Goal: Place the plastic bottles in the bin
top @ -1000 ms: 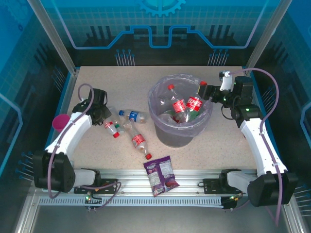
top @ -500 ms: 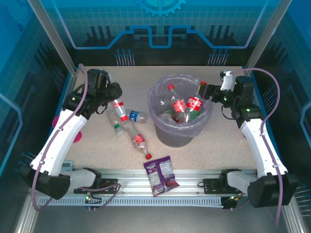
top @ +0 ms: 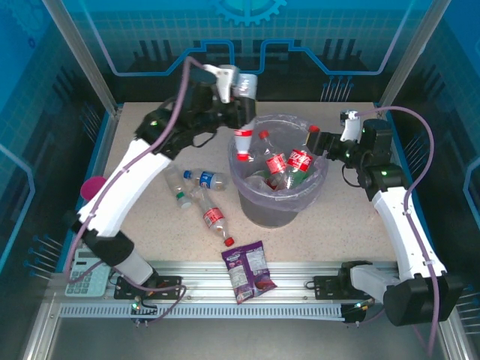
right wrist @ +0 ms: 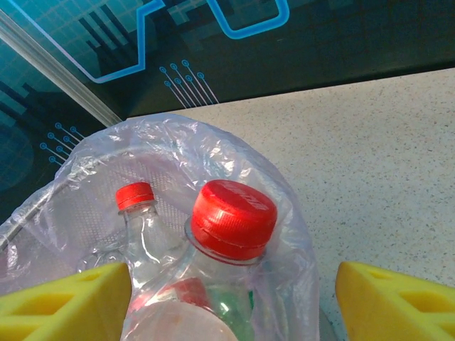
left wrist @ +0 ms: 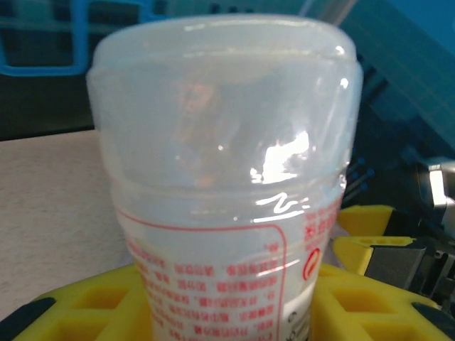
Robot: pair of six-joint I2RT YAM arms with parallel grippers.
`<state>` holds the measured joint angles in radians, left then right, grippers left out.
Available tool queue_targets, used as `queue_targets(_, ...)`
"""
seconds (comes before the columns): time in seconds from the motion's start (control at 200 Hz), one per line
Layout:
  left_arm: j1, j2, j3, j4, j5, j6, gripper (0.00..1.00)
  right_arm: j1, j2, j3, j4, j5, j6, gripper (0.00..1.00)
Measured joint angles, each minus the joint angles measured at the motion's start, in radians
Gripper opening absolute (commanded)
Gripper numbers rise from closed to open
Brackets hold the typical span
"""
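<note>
Over the bin's far-left rim: my left gripper [top: 244, 129] hangs here, arm stretched right across the table.
Left jaws: clamped tight on a red-labelled bottle [top: 243, 144], cap pointing down, right above the bag's edge.
Left wrist cam: pretty much all clear bottle base and red print, with my yellow fingers [left wrist: 78, 312] hugging it on both sides.
Right gripper [top: 321, 141]: parked at the bin's right rim, aimed inward.
Right jaws: wide apart, gripping nothing. A red cap [right wrist: 233, 213] sits between the fingers, touching neither one.
Bin [top: 279, 206]: roughly mid-table, nudged toward the far right corner, lavender bag folded over the rim.
Inside the bin: a few red-capped bottles [top: 300, 159] piled up, plus something green lower down, can't make it out.
On the table left of the bin: three loose ones lying down, a blue-labelled bottle [top: 211, 180], a second red-labelled one [top: 214, 217] nearer the near edge, and a clear one with a green cap [top: 177, 189].
Snack packet [top: 249, 271]: purple, at the table's near edge, poking out over the rail.
</note>
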<state>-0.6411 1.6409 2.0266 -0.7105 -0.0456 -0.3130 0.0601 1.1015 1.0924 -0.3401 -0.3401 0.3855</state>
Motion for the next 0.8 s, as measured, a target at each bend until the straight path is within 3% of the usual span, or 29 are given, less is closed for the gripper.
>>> queue_targets(0.285, -0.069, 0.192, 0.023, -0.001, 0.051, 0.050, 0.45, 0.012, -0.011, 0.000, -0.012, 0.018, 0.000, 0.77)
queue_targets(0.56, -0.084, 0.211, -0.016, -0.008, 0.091, 0.024, 0.45, 0.012, -0.011, 0.002, -0.018, 0.022, 0.000, 0.77)
queue_targets(0.8, -0.084, 0.211, -0.097, -0.005, 0.160, -0.040, 0.60, 0.012, -0.011, 0.007, -0.018, 0.022, -0.001, 0.77)
